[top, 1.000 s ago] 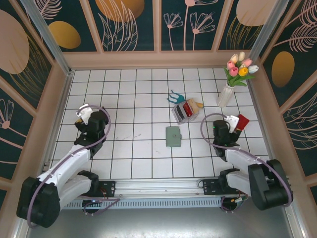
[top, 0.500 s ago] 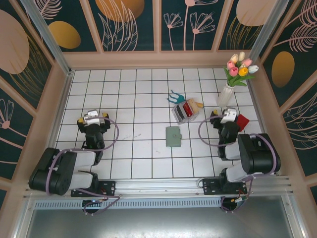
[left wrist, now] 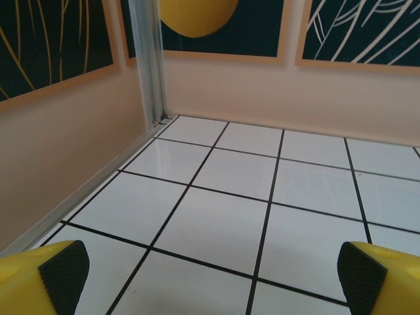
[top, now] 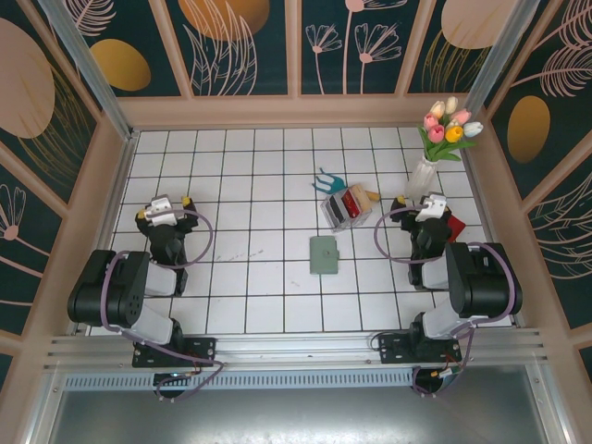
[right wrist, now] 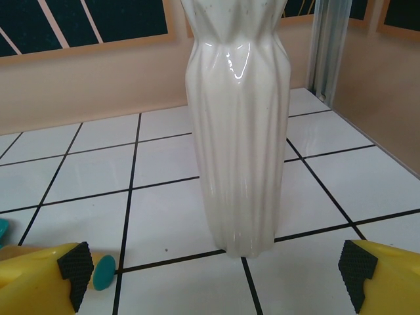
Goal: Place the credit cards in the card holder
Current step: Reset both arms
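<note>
Your left gripper [left wrist: 211, 272] is wide open and empty. Your right gripper [right wrist: 216, 272] is wide open, facing the white vase [right wrist: 237, 131].

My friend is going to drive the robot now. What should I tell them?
Left gripper: open, empty, over bare tiles.
Right gripper: open, empty, facing the white vase.
Card holder: flat at mid-table, looks closed.
Cards: a red card lies just right of the right arm; more stand in the clear rack.
Done: seemingly nothing.
Left: open the holder and put the cards in.
</note>
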